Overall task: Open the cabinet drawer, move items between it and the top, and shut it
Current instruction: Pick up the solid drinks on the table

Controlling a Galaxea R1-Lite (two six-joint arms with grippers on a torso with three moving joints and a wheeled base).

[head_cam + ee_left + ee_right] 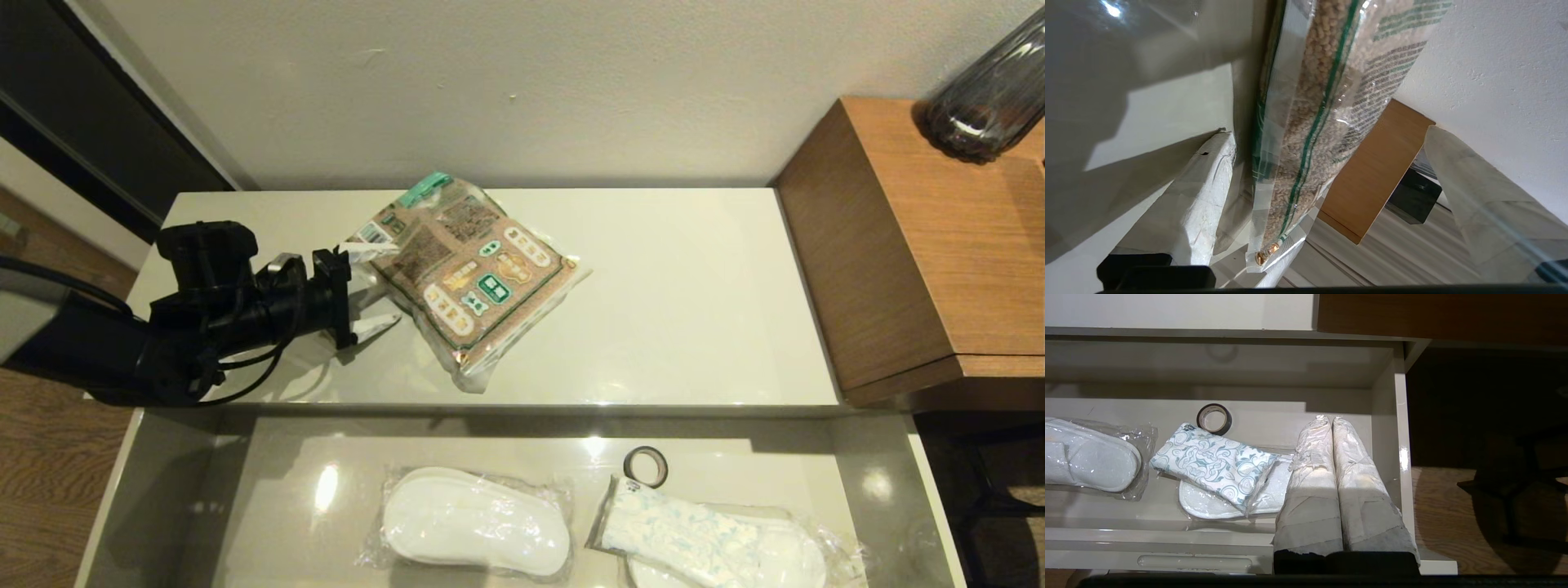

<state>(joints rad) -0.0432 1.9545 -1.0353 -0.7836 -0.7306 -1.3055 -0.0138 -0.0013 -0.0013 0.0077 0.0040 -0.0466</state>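
Note:
The brown-and-green packet (469, 278) lies on the glossy cream top (694, 302), its green tab toward the wall. My left gripper (371, 286) is at the packet's left edge, open wide. In the left wrist view the packet (1306, 122) runs between the two taped fingers, close to one finger (1200, 196) and well clear of the other. The drawer (163, 490) stands pulled out below. The white pack with blue pattern (694, 539) rests in it on a slipper. My right gripper (1331, 418) hangs shut and empty over the drawer's right end, beside that pack (1208, 465).
Bagged white slippers (473, 518) and a dark tape ring (646, 466) lie in the drawer. An orange-brown wooden block unit (922, 245) with a dark glass vase (992, 90) adjoins the top on the right. A wall runs behind.

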